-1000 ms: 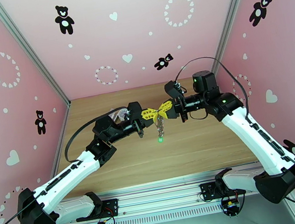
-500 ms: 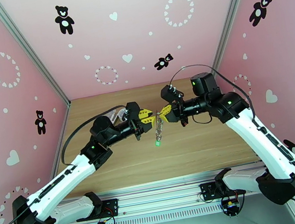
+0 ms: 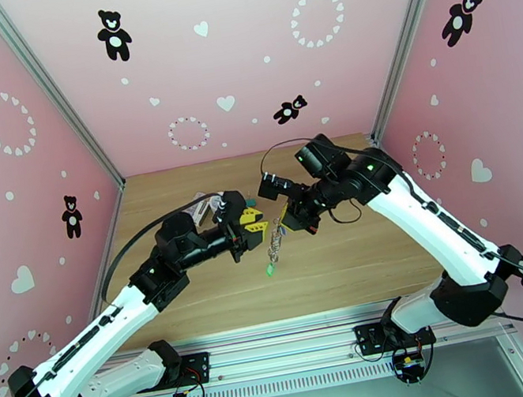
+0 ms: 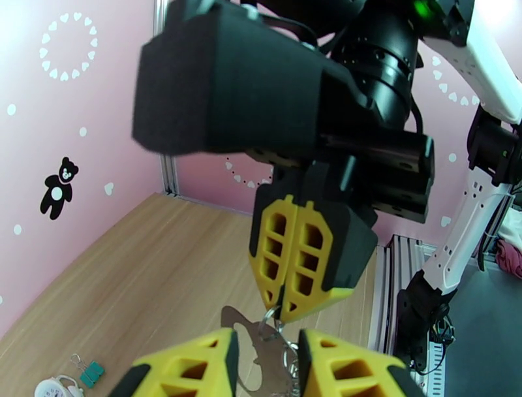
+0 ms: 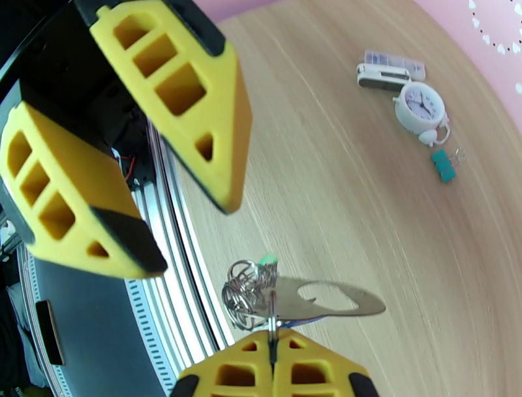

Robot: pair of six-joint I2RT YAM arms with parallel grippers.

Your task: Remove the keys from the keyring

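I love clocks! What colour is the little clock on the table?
The clock is white, clearest in the right wrist view.

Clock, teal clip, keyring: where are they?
white clock (image 5: 419,104), right wrist view, on its face.
teal binder clip (image 5: 444,165), right wrist view, on its teal body.
keyring (image 5: 243,299), right wrist view, on its bunched metal rings.

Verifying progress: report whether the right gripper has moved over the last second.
Yes. In the top view the right gripper, shut on the keyring, has shifted left and toward the near edge of the table.
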